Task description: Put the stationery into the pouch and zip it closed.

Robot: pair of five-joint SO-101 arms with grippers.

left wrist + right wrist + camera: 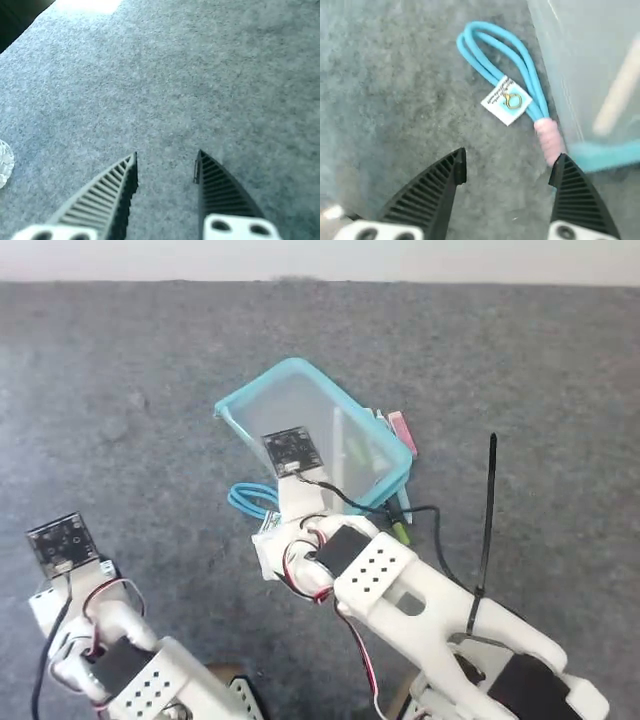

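Looks like a robotics lab setup: white arms (430,610) with exposed wires and bare circuit boards (292,448) on a grey felt-covered surface (520,360), pale wall (400,258) behind

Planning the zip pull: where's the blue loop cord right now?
The blue loop cord lies on the mat just ahead of the open right gripper; in the high view it sits beside the pouch's near edge.

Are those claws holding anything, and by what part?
Nothing. The left gripper is open over the mat; the right gripper is open above the pouch loop.
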